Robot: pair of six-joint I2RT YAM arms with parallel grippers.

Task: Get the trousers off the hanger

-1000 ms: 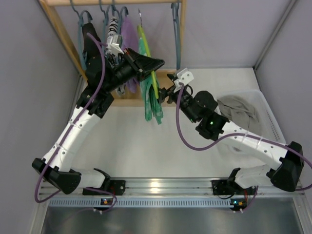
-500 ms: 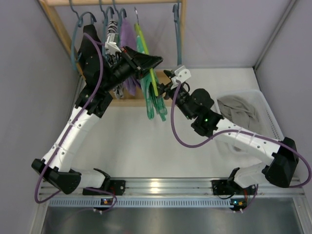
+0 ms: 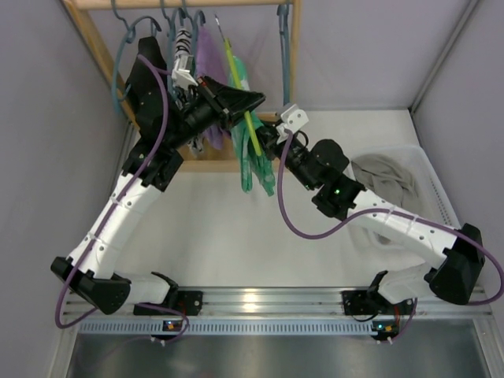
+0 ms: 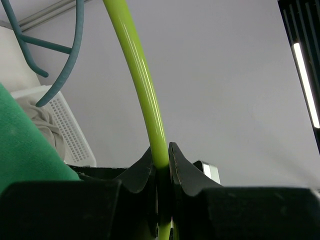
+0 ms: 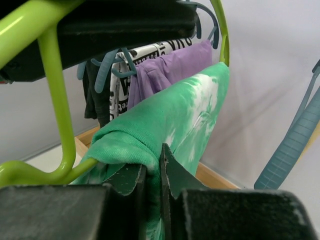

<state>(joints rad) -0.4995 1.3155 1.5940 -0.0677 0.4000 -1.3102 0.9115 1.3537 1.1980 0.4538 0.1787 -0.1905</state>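
Green tie-dye trousers (image 3: 250, 161) hang folded over the bar of a lime-green hanger (image 3: 249, 118), in front of the wooden rack. My left gripper (image 3: 250, 101) is shut on the hanger; in the left wrist view the green rod (image 4: 150, 115) runs down between the closed fingers (image 4: 176, 167). My right gripper (image 3: 266, 140) is shut on the trousers. The right wrist view shows the green cloth (image 5: 185, 120) pinched between the two fingertips, next to the hanger bar (image 5: 57, 105).
The wooden rack (image 3: 94, 47) holds teal hangers (image 3: 126, 55), a purple garment (image 3: 208, 55) and a black-and-white one (image 3: 183, 43). A white basket (image 3: 429, 177) with grey cloth (image 3: 386, 181) sits at the right. Grey walls close in on both sides.
My right gripper moved up and left to the trousers and closed on the cloth. The hanger and trousers swung slightly. The left gripper kept its hold.
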